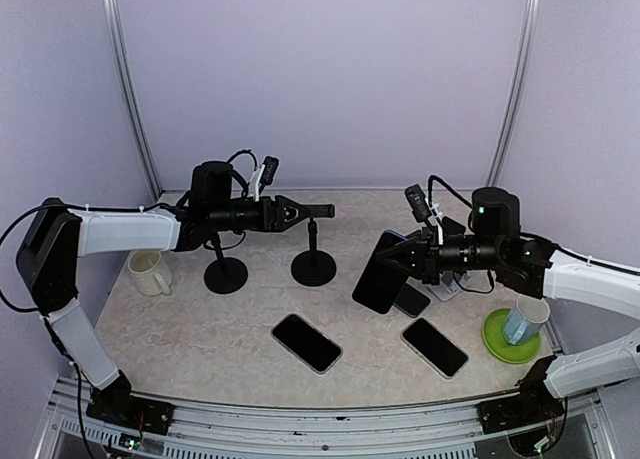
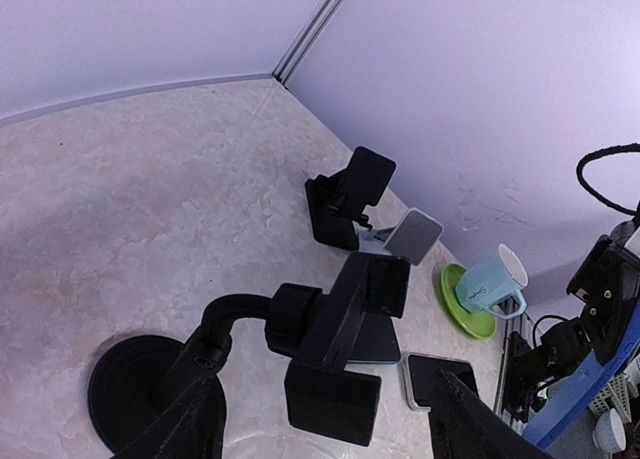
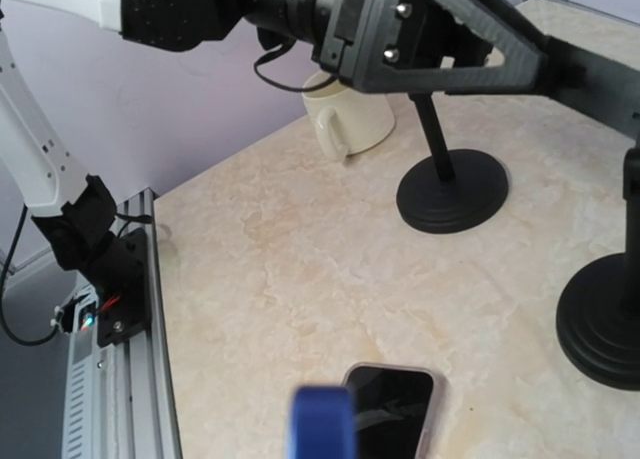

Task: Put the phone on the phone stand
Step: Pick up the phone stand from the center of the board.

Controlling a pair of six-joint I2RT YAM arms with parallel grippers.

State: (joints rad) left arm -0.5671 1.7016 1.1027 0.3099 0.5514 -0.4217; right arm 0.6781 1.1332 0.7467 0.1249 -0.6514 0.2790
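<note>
Right jaws pinched on phone (image 1: 378, 279), held off surface, tilted, long axis sloping down. Phone stand (image 1: 313, 244) near, to its left; left jaws spread around stand head. Right arm nearer

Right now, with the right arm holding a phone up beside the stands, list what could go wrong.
1. The phone hangs tilted from the right gripper, held near its upper edge; it may slip or swing.
2. The left gripper stands open around the head of the stand; the arms could clash there, or the stand tip.
3. If dropped, it would likely hit another phone lying below.
</note>
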